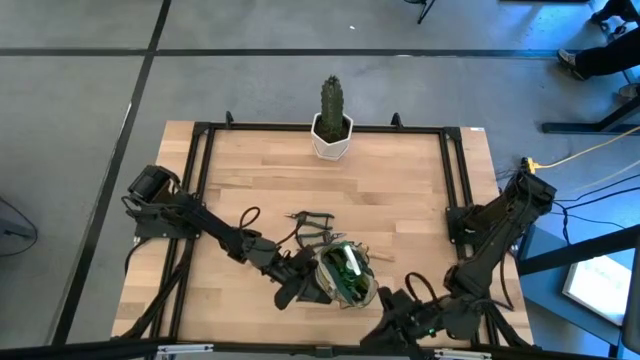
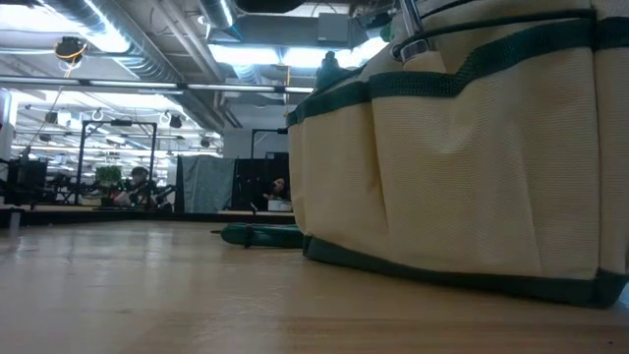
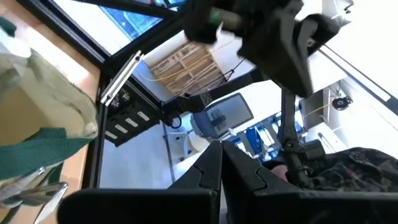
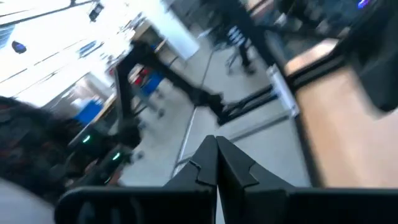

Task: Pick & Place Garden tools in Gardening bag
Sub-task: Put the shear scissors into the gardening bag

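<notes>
Olive-and-tan fabric marked the gardening bag, which stood near the table's front edge, toward six o'clock, with green-tinted tools showing in its open mouth. In the low view its tan panels and green trim filled the right half of the picture. Just behind it, toward eleven o'clock, the dark-handled pruning shears lay flat on the wooden table, and a green item lay on the boards beside the bag's base; what it was could not be told.

From nine o'clock the left arm stretched well above the boards, elbow bent, its gripper in the air near the bag. Its fingers were pressed together, holding nothing. The right arm folded down at four o'clock, its gripper at the front edge, just right of the bag, fingers likewise closed and empty.

A green cactus in a white pot stood at twelve o'clock, well apart.
</notes>
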You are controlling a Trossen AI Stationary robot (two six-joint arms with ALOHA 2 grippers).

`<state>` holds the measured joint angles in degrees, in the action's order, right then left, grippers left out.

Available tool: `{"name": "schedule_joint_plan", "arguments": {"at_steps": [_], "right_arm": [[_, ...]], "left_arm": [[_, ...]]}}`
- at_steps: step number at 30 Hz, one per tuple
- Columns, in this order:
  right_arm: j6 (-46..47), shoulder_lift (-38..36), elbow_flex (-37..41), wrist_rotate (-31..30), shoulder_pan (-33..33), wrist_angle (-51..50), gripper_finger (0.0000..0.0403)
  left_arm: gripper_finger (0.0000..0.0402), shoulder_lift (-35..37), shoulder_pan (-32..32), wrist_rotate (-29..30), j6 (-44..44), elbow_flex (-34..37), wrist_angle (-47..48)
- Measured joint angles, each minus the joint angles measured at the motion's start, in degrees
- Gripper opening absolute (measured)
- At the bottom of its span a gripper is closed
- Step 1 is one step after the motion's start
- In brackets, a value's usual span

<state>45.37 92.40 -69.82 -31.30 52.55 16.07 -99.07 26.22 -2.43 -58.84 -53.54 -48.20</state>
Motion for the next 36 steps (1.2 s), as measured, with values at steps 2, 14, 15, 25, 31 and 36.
{"name": "schedule_joint_plan", "arguments": {"at_steps": [2,14,15,25,31,36], "right_arm": [[1.5,0.47,0.0,2.8,0.16,-0.24,0.0001],[0.74,0.75,0.02,7.4,-1.04,-4.85,0.0002],[0.72,0.71,0.02,8.76,-1.47,-5.26,0.0002],[-0.8,-8.73,17.5,10.78,-3.1,10.81,0.0002],[-2.01,-17.67,26.31,12.04,-4.62,13.16,0.0002],[-4.5,-26.1,31.68,15.23,-6.59,9.98,0.0002]], "left_arm": [[0.0002,0.0,-0.03,0.72,0.12,0.0,-0.01],[0.0001,0.0,-5.39,6.87,1.69,0.01,0.01],[0.0001,0.0,-6.01,6.93,1.32,0.0,0.04],[0.0001,0.0,-12.17,5.37,0.07,0.02,0.0],[0.0001,0.0,-15.83,5.07,-0.78,0.02,-0.44],[0.0002,0.0,-19.57,5.02,-2.94,0.02,-0.16]]}}
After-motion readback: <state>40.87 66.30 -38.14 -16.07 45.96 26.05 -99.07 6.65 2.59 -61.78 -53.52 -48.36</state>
